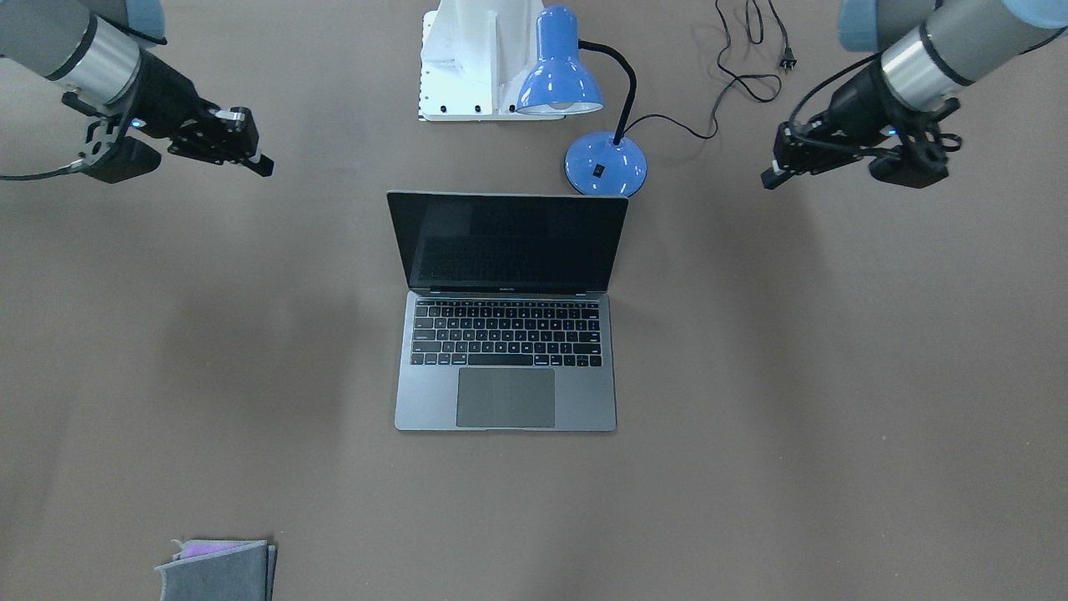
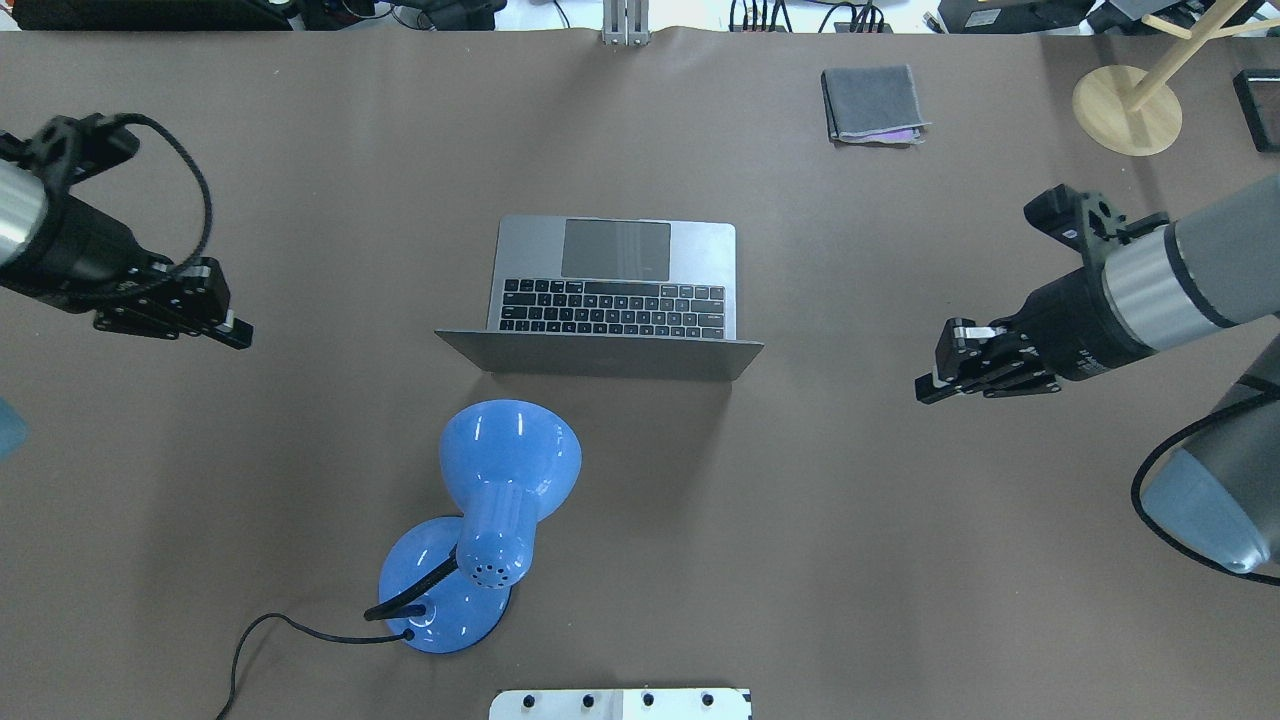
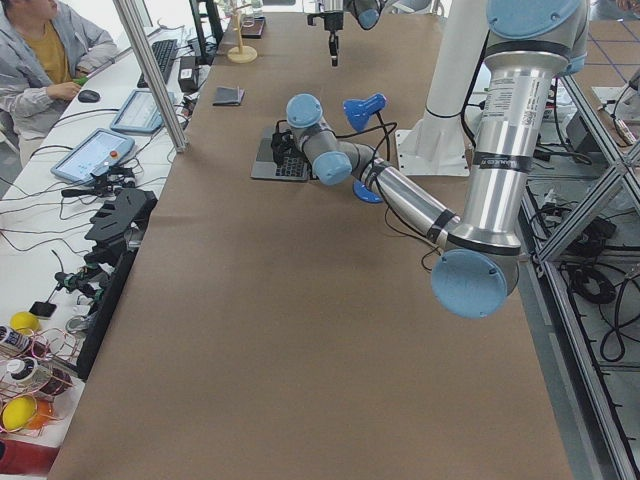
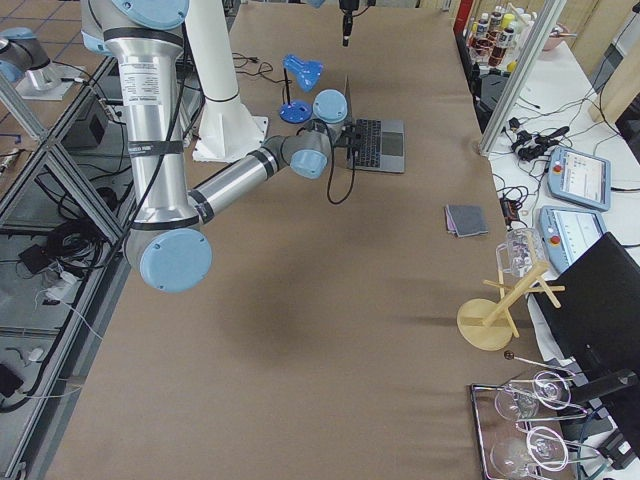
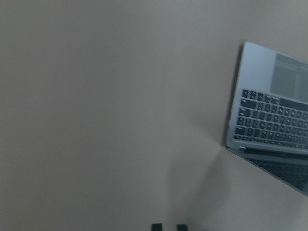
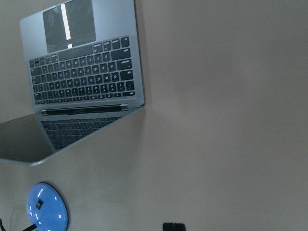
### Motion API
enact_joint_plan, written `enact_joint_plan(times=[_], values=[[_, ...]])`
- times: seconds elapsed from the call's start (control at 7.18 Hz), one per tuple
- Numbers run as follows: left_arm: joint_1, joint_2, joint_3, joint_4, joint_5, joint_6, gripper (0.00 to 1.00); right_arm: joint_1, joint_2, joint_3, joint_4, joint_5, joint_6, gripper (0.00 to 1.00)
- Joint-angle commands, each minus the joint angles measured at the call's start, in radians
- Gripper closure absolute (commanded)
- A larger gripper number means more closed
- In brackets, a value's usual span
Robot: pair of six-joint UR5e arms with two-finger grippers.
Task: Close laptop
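The laptop (image 1: 506, 334) lies open at the middle of the brown table (image 1: 834, 417). Its base is flat, and the trackpad edge points away from the robot. The lid stands up steeply with the dark screen facing away from the robot, and its top edge is free.

A blue desk lamp (image 1: 576, 92) stands behind the lid on the robot's side, toward the robot's left. Its shade is near the lid's back but apart from it.

The left gripper (image 2: 240, 335) hangs above the table, well apart from the laptop's side edge. Its fingertips (image 5: 156, 226) are closed together and hold nothing. The right gripper (image 2: 925, 388) hangs well apart from the opposite side edge with its fingers pressed together, also holding nothing. A wide strip of table lies between each gripper and the laptop.

A folded grey cloth (image 1: 219, 569) lies near the far table edge.
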Motion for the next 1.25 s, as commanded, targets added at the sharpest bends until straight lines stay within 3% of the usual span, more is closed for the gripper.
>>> enact_joint_plan(times=[0.0, 0.56, 0.84, 1.11], values=[[0.137, -0.102, 0.023, 0.005, 0.09, -0.081, 1.0, -0.133, 0.111, -0.005, -0.008, -0.132, 0.106, 1.0], [0.2, -0.151, 0.04, 0.007, 0.092, -0.1, 1.0, -0.169, 0.197, -0.044, -0.01, -0.192, 0.134, 1.0], [0.202, -0.237, 0.106, 0.008, 0.093, -0.1, 1.0, -0.162, 0.246, -0.09, -0.01, -0.249, 0.125, 1.0], [0.202, -0.263, 0.117, 0.008, 0.093, -0.113, 1.0, -0.131, 0.253, -0.095, -0.021, -0.248, 0.119, 1.0]])
